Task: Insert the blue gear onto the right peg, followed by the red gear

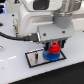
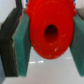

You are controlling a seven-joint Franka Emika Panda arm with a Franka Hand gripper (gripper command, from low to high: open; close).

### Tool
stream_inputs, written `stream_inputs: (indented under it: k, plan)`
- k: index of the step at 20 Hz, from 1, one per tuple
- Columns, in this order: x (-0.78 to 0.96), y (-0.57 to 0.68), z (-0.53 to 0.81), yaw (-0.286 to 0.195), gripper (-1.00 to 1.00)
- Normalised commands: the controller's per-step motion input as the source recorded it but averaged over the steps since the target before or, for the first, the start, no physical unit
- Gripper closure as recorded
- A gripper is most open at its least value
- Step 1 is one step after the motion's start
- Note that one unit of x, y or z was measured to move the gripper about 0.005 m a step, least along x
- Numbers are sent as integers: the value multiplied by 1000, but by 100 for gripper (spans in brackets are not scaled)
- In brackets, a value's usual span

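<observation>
In the exterior view my gripper (image 1: 52, 49) hangs over the grey black-bordered plate (image 1: 33, 59), shut on the red gear (image 1: 53, 47). Right beneath it the wider blue gear (image 1: 51, 56) lies on the plate toward the exterior view's right. Whether red touches blue I cannot tell. The right peg is hidden under the gears. In the wrist view the red gear (image 2: 50, 31) fills the middle, its dark centre hole facing the camera. The teal pads (image 2: 21, 47) of the gripper (image 2: 49, 37) press it from both sides.
The plate rests on a white table (image 1: 15, 72). A black cable (image 1: 12, 36) runs in from the exterior view's left to the gripper's grey housing. A blue object (image 1: 4, 10) stands at the back on the exterior view's left.
</observation>
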Motion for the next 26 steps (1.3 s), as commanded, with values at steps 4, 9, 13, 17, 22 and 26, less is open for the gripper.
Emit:
stream_inputs:
  k: [4, 9, 13, 17, 22, 26]
  plan:
    - [70, -5, -131, 0, 100]
    - [102, -12, -167, 0, 100]
    - [40, 3, -211, 0, 100]
    - [40, 8, 141, 0, 100]
    - [18, 2, -340, 0, 100]
    - [15, 1, -373, 0, 100]
